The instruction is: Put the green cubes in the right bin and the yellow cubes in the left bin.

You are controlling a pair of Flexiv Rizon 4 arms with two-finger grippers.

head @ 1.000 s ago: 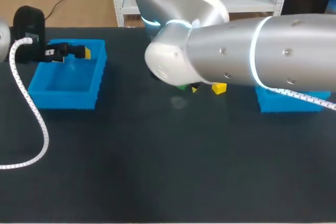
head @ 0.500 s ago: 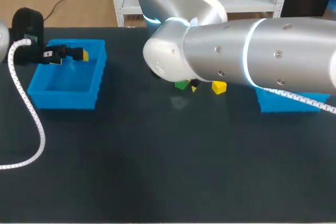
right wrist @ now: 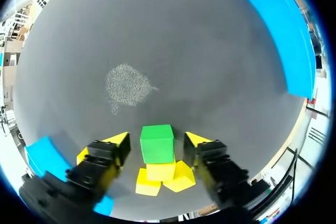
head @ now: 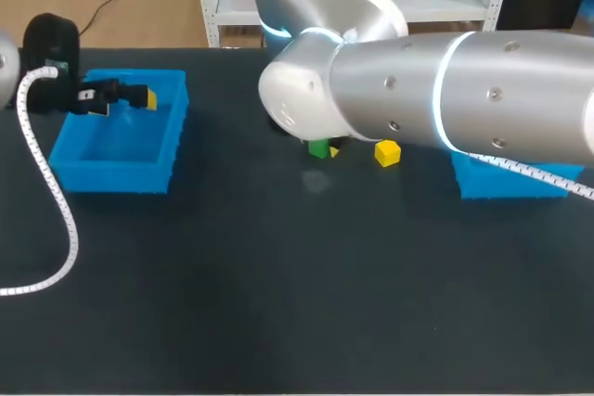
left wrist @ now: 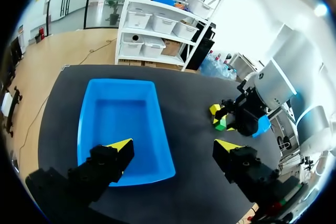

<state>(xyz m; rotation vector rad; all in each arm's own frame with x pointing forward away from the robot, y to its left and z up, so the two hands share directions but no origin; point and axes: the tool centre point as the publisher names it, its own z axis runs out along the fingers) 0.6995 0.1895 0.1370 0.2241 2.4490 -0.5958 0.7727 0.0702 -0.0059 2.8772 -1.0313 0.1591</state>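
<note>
Table (head: 278,303) dark, scuffed; left hand (left wrist: 174,145) released, right hand (right wrist: 157,141) released astride green cube (right wrist: 157,144).

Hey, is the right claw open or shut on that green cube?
Open. The right claw straddles the green cube, with dark table showing between the cube and each finger.

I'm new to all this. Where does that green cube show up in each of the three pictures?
Head view: the green cube sits mid-table, peeking out from under the right arm.
Left wrist view: small and far off, past the blue bin, at the right gripper.
Right wrist view: between that gripper's open fingers, with a gap on either side.
Shared landmark: the yellow cubes right beside it.
</note>
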